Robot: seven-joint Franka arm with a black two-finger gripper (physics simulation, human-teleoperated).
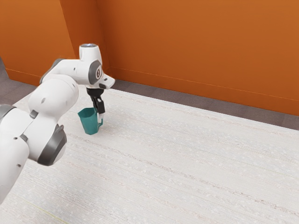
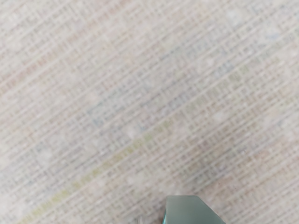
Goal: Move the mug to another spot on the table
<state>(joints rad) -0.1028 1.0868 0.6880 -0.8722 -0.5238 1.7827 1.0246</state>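
At the exterior view's left, the white arm (image 1: 51, 98) is seen reaching down toward the far-left part of the table (image 1: 196, 158). Just to the right of its forearm, the teal mug (image 1: 88, 122) is found upright on the pale, woven-looking surface, close to the table's far edge. Its handle (image 1: 101, 123) is turned toward the exterior view's right.

The claw (image 1: 100, 111) is lowered onto the rim on that same side, directly above the handle. Whether it is closed on the wall or merely set over it cannot be told from these pictures. In the wrist view, a blurred teal corner (image 2: 189, 211) is seen just under the hand, with bare table beyond it.

The mug is judged to be stiff and light. Its smooth sides are likely to be slippery, so a pinch across the round body would be prone to sliding. A hold over the rim wall beside the handle is judged the better choice, with one pad inside and one outside. Held that way, off-centre, the mug may be expected to swing or tip once raised, so a low, level carry is advised.

Further right, a wide stretch of table is left free as a place to set it down, and the orange wall (image 1: 196, 46) is seen behind.
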